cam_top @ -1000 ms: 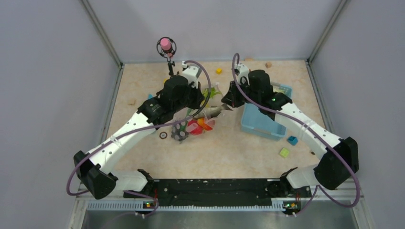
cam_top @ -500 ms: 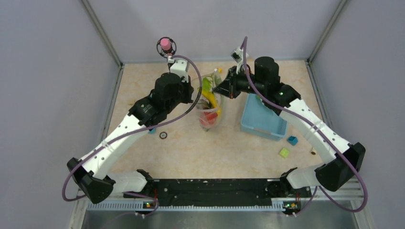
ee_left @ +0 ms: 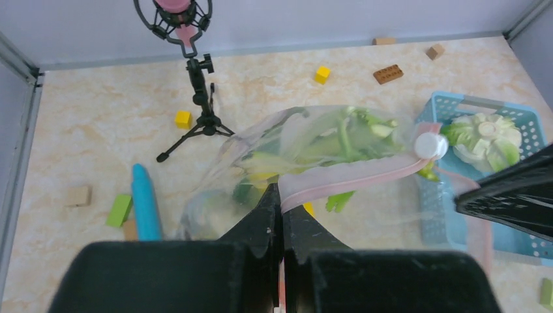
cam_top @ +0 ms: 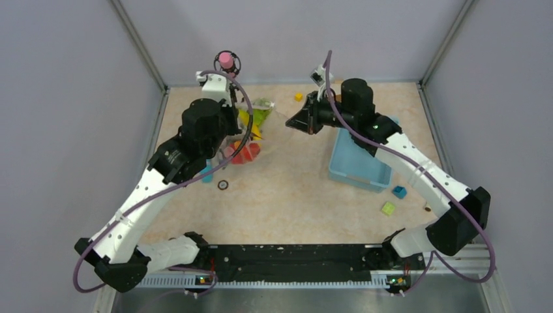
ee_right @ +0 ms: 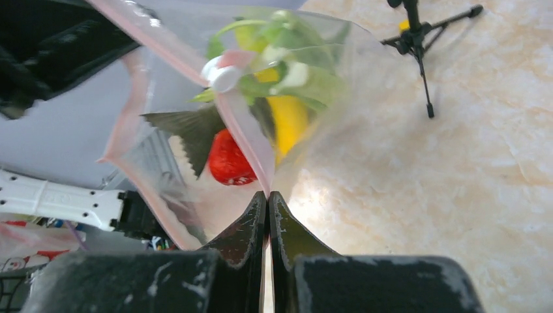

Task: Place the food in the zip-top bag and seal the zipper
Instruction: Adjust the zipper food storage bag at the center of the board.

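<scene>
Looking down from above, both arms reach over the far half of the worktop. The zip-top bag is strung between them, left of a light-blue basket. Through the clear plastic I can make out red fruits at the low end, a yellow banana and leafy greens farther back. A microphone stand with a pink head stands at the back edge, just behind the left arm. In the left wrist view, the left pincer is pressed together on the near end of the pale pink zipper. The strip runs away to the right as far as a white slider, with the greens bulging behind it. Beyond the bag, a cauliflower lies in the basket. In the right wrist view, the right pincer is clamped on the pink edge of the bag, its fingers meeting with the plastic caught between them. The strip climbs from there to the slider. A second pink strip runs down the bag's left side, apart from the first. A red fruit and the banana show through the plastic just above the fingertips.
</scene>
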`<state>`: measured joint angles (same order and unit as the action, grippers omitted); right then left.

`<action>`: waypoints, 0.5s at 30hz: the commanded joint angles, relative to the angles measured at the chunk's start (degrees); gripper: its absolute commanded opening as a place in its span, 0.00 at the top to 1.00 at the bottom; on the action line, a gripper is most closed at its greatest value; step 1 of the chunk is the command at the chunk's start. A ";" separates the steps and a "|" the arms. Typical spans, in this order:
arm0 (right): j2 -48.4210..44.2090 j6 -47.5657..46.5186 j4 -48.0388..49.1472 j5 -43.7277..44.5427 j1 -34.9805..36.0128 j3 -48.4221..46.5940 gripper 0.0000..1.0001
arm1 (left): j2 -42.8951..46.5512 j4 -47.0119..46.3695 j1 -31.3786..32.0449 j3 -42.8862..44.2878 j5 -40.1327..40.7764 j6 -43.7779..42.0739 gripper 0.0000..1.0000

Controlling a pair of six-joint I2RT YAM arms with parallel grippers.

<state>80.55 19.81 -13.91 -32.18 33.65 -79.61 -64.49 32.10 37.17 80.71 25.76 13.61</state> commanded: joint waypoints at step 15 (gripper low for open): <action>-2.76 1.68 0.21 25.28 -0.65 21.44 0.96 | -9.75 -5.93 -0.21 -7.09 -23.76 -0.02 1.00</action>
<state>80.95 22.13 -13.32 -12.88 33.56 -57.36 -74.61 29.98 37.21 69.45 6.81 13.28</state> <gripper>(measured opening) 0.007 0.015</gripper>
